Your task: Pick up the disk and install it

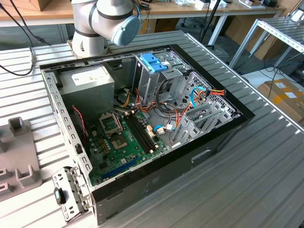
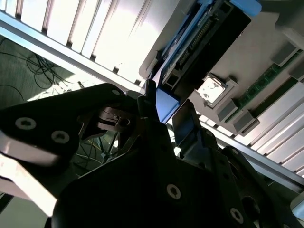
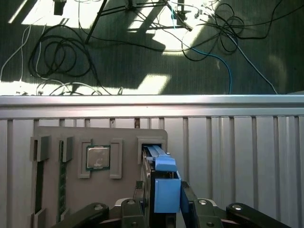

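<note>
Item: claw (image 3: 166,205), mine, clamped on the blue end tab (image 3: 166,192) of the disk (image 3: 159,164). Disk: on edge in a slot of the grey holder tray (image 3: 57,135), long axis running straight away from me, near the processor chip (image 3: 97,157).

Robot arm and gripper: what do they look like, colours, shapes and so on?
The arm has rounded silver-grey joints with a round light-blue cap. In both wrist views the gripper is black: flat angular link plates dotted with silver screw heads.
</note>
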Controlling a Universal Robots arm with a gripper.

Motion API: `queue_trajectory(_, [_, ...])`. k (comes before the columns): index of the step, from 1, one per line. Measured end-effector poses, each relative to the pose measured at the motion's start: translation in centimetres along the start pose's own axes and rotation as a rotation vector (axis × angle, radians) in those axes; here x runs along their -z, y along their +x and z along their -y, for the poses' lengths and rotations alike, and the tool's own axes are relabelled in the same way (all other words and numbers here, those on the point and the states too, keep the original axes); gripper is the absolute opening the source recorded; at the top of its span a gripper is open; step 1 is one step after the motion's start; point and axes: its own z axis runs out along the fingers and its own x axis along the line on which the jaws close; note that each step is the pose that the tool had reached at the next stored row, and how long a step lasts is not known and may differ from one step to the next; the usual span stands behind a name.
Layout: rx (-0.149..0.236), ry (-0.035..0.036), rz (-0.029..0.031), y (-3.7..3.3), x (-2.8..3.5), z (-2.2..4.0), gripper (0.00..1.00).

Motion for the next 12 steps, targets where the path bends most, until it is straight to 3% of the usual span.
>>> queue_trajectory(12, [0.038,-0.002,-0.0019,0.09,-1.72,0.01,0.42])
